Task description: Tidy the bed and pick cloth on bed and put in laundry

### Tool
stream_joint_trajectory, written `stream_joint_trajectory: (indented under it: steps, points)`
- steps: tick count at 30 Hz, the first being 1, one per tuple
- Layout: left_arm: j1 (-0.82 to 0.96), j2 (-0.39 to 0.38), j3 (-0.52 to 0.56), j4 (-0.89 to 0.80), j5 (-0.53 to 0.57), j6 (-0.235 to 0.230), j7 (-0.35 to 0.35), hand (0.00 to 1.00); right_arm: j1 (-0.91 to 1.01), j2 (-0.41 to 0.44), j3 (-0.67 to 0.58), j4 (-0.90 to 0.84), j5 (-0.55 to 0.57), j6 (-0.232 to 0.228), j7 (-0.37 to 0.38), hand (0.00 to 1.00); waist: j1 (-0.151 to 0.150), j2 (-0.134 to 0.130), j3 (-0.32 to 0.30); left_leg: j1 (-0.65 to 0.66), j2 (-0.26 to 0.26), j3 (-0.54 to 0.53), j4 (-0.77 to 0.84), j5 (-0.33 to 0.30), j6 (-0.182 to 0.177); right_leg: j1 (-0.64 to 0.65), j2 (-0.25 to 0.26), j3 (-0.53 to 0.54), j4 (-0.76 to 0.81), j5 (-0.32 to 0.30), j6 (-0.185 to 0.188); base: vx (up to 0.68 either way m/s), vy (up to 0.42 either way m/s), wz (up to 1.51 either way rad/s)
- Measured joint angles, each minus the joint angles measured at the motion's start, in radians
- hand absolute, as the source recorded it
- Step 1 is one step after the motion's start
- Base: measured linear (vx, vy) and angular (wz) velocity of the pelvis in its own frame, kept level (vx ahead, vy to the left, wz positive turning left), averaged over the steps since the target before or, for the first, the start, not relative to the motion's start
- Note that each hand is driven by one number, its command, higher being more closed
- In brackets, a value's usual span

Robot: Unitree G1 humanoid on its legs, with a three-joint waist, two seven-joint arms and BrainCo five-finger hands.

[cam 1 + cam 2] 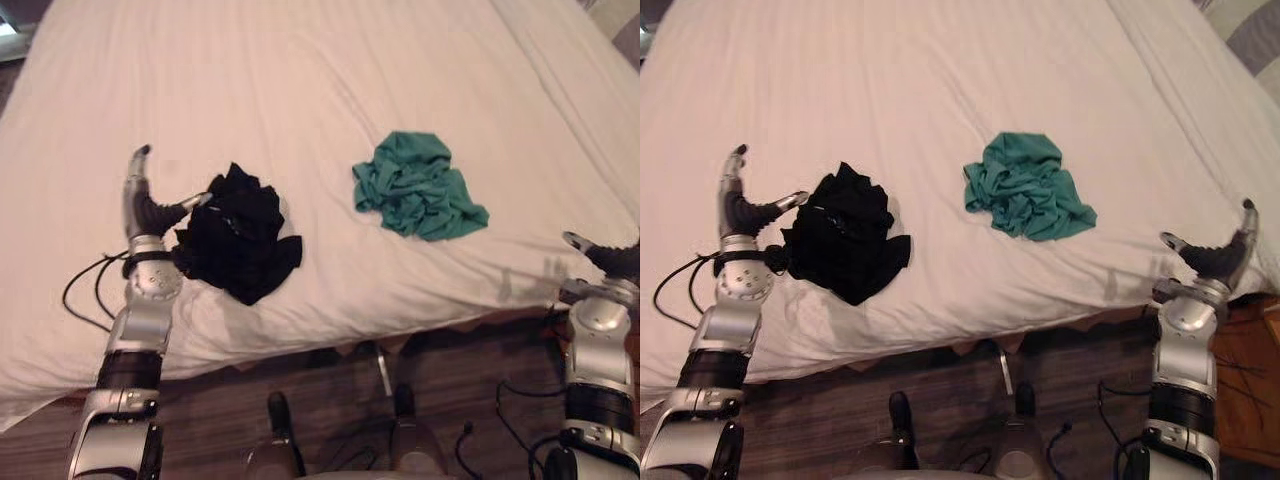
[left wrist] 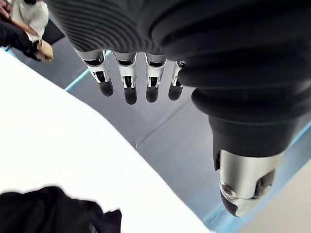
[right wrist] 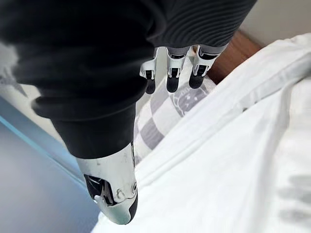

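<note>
Bed (image 1: 300, 80) status: white sheet takes up most of the head-camera frame, and two cloths lie on it, well apart.

- Black cloth (image 1: 240, 235): crumpled heap, lower left of centre, near the bed's front edge. Nothing is gripping it.
- Teal cloth (image 1: 418, 188): crumpled heap, right of centre, a bit further up the frame than the black one. Lies free, no hand near it.

Left hand (image 1: 145, 205): at the left of the frame, just beside the black cloth, over the sheet. Fingers (image 2: 130, 85) are straight and side by side, pointing up the frame. The thumb (image 2: 243, 184) is held well apart and aimed at the cloth. Its tip reaches the cloth's left edge; can't tell whether it actually touches. Nothing pinched. The wrist camera has a corner of the same black cloth lying flat on the sheet, at the lower left of its frame.

Right hand (image 1: 1215, 255): lower right of the frame, at the bed's front edge, well apart from both cloths. Fingers (image 3: 172, 73) straight in a row, thumb splayed, palm empty. Its wrist camera sees folded white bedding and a grey-white checked fabric (image 3: 160, 116) beyond it.

Dark wood floor (image 1: 330, 390) runs along the bottom of the frame. A person (image 2: 24, 24) sits in the upper left corner of the left wrist camera.
</note>
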Motion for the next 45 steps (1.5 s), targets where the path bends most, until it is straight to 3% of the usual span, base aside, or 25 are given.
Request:
stream_joint_trajectory:
  steps: [1, 4, 8, 13, 17, 22, 27, 31, 32, 39, 43, 45]
  points:
    - [-0.016, -0.002, -0.008, 0.020, 0.005, 0.006, -0.005, 1.00, -0.007, 0.000, 0.010, -0.003, -0.001, 0.000, 0.001, 0.00, -0.001, 0.002, 0.010, -0.005, 0.000, 0.003, 0.000, 0.001, 0.002, -0.005, 0.001, 0.004, -0.007, 0.007, -0.001, -0.06, 0.001, -0.20]
    - [-0.084, -0.004, -0.045, 0.108, 0.044, 0.036, -0.022, 1.00, -0.038, -0.003, 0.051, -0.006, -0.007, 0.000, 0.005, 0.00, -0.022, -0.001, 0.054, -0.033, 0.000, 0.013, 0.000, 0.009, 0.005, -0.031, 0.004, 0.016, -0.027, 0.034, -0.001, -0.04, 0.001, -0.11]
    - [-0.152, -0.005, -0.071, 0.200, 0.110, 0.054, -0.037, 1.00, -0.056, -0.019, 0.072, -0.036, -0.012, 0.000, 0.014, 0.00, -0.023, 0.004, 0.112, -0.052, 0.000, 0.028, 0.000, 0.019, 0.006, -0.054, 0.007, 0.033, -0.043, 0.057, 0.001, -0.03, -0.004, -0.11]
    - [-0.214, -0.001, -0.074, 0.298, 0.204, 0.055, -0.077, 1.00, -0.126, -0.075, 0.103, -0.033, -0.012, -0.001, 0.036, 0.00, -0.023, 0.005, 0.117, -0.065, 0.002, 0.024, 0.000, 0.026, 0.007, -0.064, 0.008, 0.031, -0.043, 0.064, -0.001, 0.00, -0.002, 0.01]
    - [-0.210, -0.015, -0.075, 0.286, 0.215, 0.048, -0.084, 1.00, -0.254, -0.157, 0.179, 0.020, -0.011, -0.019, 0.054, 0.00, -0.018, 0.018, 0.146, -0.077, 0.001, 0.001, 0.000, 0.031, 0.010, -0.064, 0.007, 0.019, -0.043, 0.067, 0.004, -0.01, -0.004, 0.11]
    - [-0.097, -0.087, -0.059, 0.125, 0.184, 0.003, -0.082, 1.00, -0.404, -0.225, 0.273, 0.143, -0.010, -0.026, 0.084, 0.00, 0.018, 0.057, 0.176, -0.108, 0.001, -0.042, 0.000, 0.042, 0.016, -0.064, 0.003, -0.022, -0.047, 0.066, 0.004, 0.03, -0.013, 0.21]
    - [0.129, -0.178, -0.026, -0.114, 0.001, -0.088, -0.082, 1.00, -0.545, -0.276, 0.366, 0.295, -0.009, -0.025, 0.124, 0.00, 0.053, 0.089, 0.190, -0.153, -0.002, -0.098, 0.000, 0.054, 0.013, -0.063, -0.005, -0.082, -0.059, 0.066, 0.005, 0.06, -0.007, 0.32]
    - [0.277, -0.243, -0.032, -0.237, -0.108, -0.142, -0.105, 1.00, -0.665, -0.328, 0.437, 0.445, -0.005, -0.026, 0.147, 0.00, 0.090, 0.139, 0.213, -0.191, -0.005, -0.146, 0.000, 0.072, 0.013, -0.062, -0.010, -0.134, -0.060, 0.064, 0.008, 0.01, -0.002, 0.34]
    - [0.306, -0.250, -0.033, -0.250, -0.134, -0.147, -0.109, 1.00, -0.689, -0.328, 0.445, 0.480, 0.002, -0.026, 0.147, 1.00, 0.093, 0.148, 0.217, -0.204, -0.005, -0.161, 0.000, 0.080, 0.011, -0.062, -0.010, -0.148, -0.060, 0.064, 0.008, -0.02, -0.006, 0.39]
    - [0.384, -0.261, -0.066, -0.171, -0.211, -0.139, -0.132, 1.00, -0.761, -0.348, 0.485, 0.612, 0.002, -0.039, 0.145, 1.00, 0.100, 0.160, 0.222, -0.233, -0.003, -0.196, -0.002, 0.084, 0.011, -0.065, -0.006, -0.182, -0.059, 0.063, 0.008, -0.07, 0.002, 0.15]
    - [0.386, -0.284, -0.110, -0.100, -0.223, -0.080, -0.148, 1.00, -0.776, -0.356, 0.488, 0.655, 0.003, -0.042, 0.148, 1.00, 0.108, 0.159, 0.222, -0.239, -0.002, -0.208, -0.001, 0.088, 0.009, -0.063, -0.005, -0.191, -0.058, 0.065, 0.007, -0.04, -0.007, 0.08]
    - [0.393, -0.313, -0.127, -0.098, -0.239, -0.052, -0.150, 1.00, -0.701, -0.322, 0.401, 0.610, 0.036, -0.042, 0.149, 1.00, 0.115, 0.154, 0.221, -0.227, 0.001, -0.206, 0.000, 0.101, 0.014, -0.051, -0.002, -0.192, -0.057, 0.067, 0.005, 0.02, -0.034, 0.02]
